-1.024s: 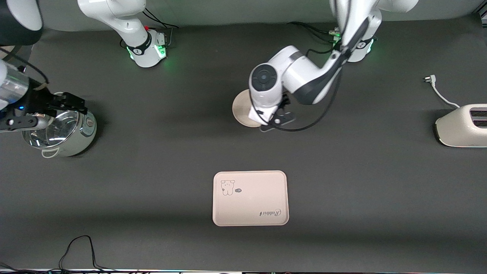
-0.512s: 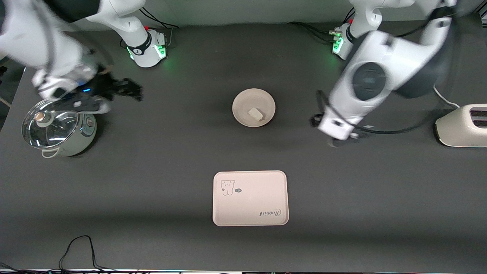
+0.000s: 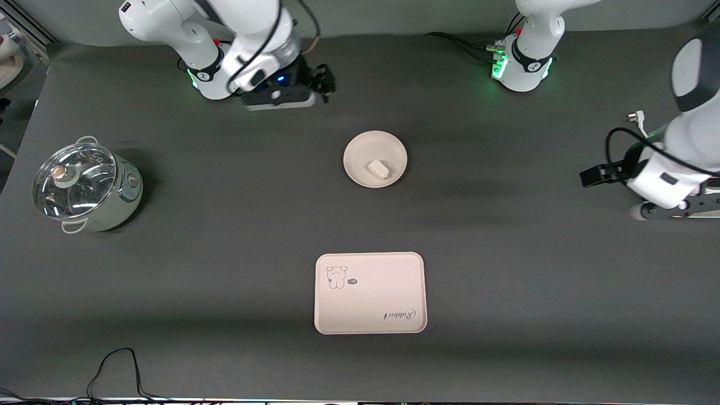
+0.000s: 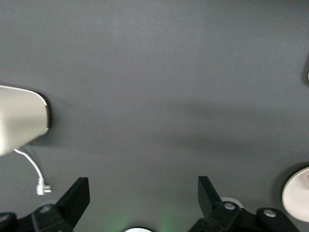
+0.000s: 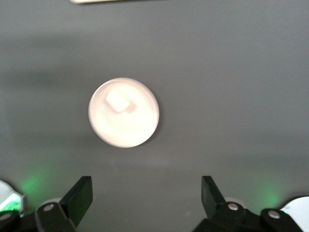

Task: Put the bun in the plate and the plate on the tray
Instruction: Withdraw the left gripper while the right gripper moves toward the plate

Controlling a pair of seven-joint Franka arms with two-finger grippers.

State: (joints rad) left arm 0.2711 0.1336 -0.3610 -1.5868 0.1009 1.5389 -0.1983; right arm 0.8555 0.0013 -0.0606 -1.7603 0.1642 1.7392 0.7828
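Observation:
The bun lies in the round cream plate in the middle of the table. The tray with the "Rabbit" lettering lies nearer the front camera than the plate, apart from it, with nothing on it. My left gripper is open and empty at the left arm's end of the table, beside the toaster; in the left wrist view only bare mat lies between its fingers. My right gripper is open and empty by the right arm's base. The right wrist view shows the plate and bun.
A white pot with a glass lid stands at the right arm's end. A cream toaster stands at the left arm's end, partly hidden by the left arm, with its cord and plug. A black cable lies near the front edge.
The left gripper has left the plate and swung to the left arm's end; the bun now lies uncovered in the plate. The right gripper moved from over the pot to near its base.

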